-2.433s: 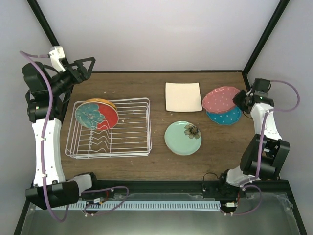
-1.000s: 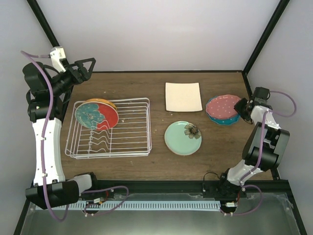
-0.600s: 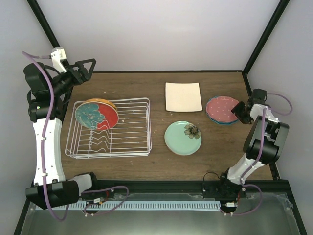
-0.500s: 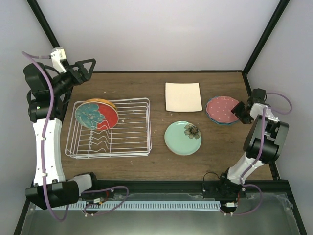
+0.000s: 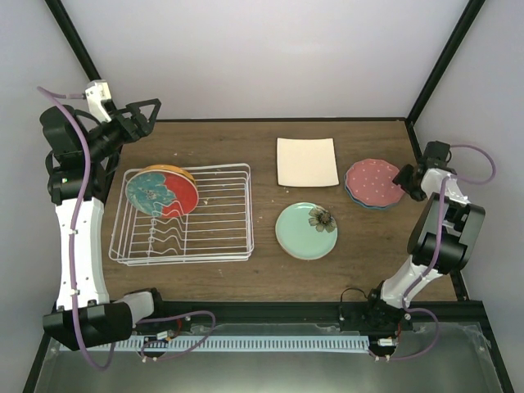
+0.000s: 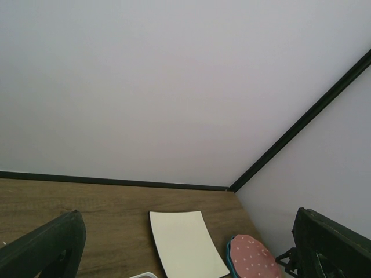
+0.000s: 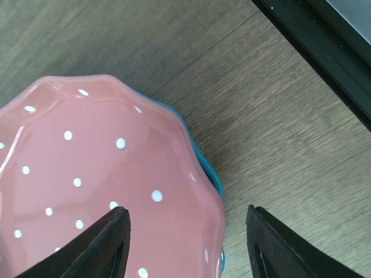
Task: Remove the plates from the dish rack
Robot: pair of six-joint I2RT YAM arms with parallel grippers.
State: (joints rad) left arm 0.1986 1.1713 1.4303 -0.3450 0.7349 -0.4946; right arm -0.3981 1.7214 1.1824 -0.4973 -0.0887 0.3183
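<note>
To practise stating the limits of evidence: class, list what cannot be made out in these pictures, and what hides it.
- Orange plate: top external view, mostly hidden behind the floral plate in the dish rack; its pattern cannot be seen.
- Teal plate: top external and right wrist views, only its rim shows beneath the pink plate.
- Pink plate: right wrist view, cut off by the left and bottom edges.
- Dish rack: left wrist view, only a corner shows at the bottom edge.
</note>
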